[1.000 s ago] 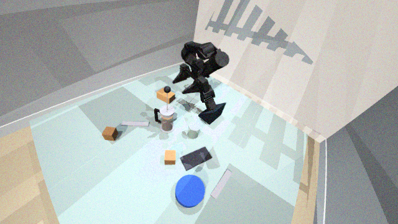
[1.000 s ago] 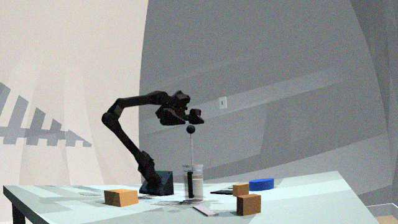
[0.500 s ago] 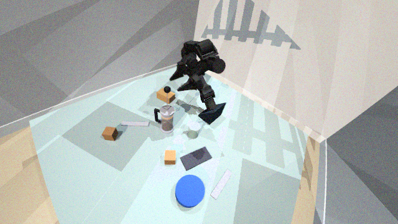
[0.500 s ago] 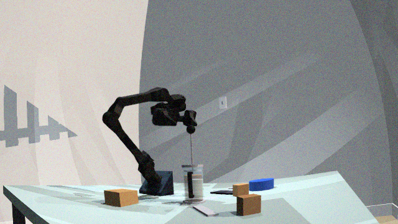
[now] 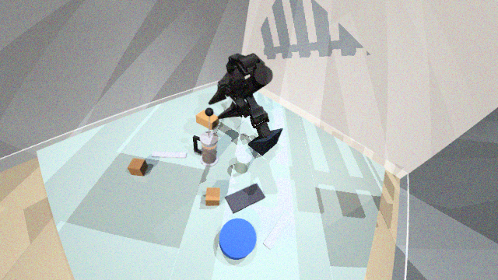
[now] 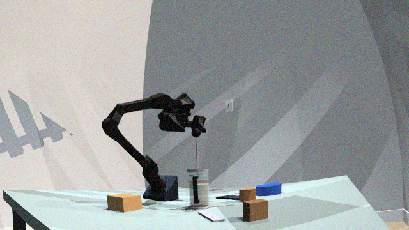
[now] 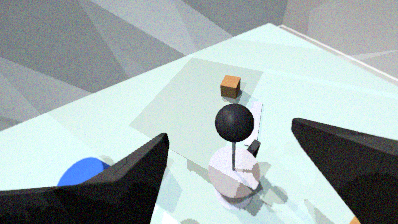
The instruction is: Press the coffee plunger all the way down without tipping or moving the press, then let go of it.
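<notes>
Wrist view: matte black fingers spread wide, empty, flanking round plunger knob (image 7: 234, 123).

The coffee press (image 6: 198, 186) has a clear, glass-like beaker with a thin grey metallic rod topped by a matt black knob (image 7: 234, 122). The gripper (image 7: 230, 165) and arm look like matt black plastic. The table (image 6: 303, 204) is a smooth, pale mint surface. The blocks (image 6: 124, 202) look like flat, wood-brown solids. The blue disc (image 5: 237, 238) is smooth and matt.
</notes>
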You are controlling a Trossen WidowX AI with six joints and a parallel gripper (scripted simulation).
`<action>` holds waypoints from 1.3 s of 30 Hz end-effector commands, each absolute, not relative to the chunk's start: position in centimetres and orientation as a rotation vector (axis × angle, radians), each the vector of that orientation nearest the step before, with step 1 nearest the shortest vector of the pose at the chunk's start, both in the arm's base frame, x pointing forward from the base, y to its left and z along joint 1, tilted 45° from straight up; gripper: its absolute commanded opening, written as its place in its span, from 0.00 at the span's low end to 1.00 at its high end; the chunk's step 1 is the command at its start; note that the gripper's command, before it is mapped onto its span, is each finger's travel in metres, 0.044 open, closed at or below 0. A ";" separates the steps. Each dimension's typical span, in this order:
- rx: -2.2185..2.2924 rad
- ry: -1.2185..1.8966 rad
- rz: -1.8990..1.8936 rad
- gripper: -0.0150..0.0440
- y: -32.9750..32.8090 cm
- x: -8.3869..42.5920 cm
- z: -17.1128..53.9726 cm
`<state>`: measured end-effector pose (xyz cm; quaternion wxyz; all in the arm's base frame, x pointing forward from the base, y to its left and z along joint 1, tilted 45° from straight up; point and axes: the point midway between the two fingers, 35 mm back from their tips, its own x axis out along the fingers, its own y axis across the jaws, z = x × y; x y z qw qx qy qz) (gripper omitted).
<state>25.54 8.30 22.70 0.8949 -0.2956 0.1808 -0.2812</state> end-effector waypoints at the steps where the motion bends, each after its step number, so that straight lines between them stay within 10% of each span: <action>1: -0.628 0.378 -0.590 1.00 7.9 25.9 22.6; 13: -0.649 0.375 -0.613 1.00 6.9 27.0 23.1; 25: -0.649 0.375 -0.613 0.47 6.9 27.0 23.1; 39: -0.647 0.379 -0.614 0.47 6.7 27.0 22.7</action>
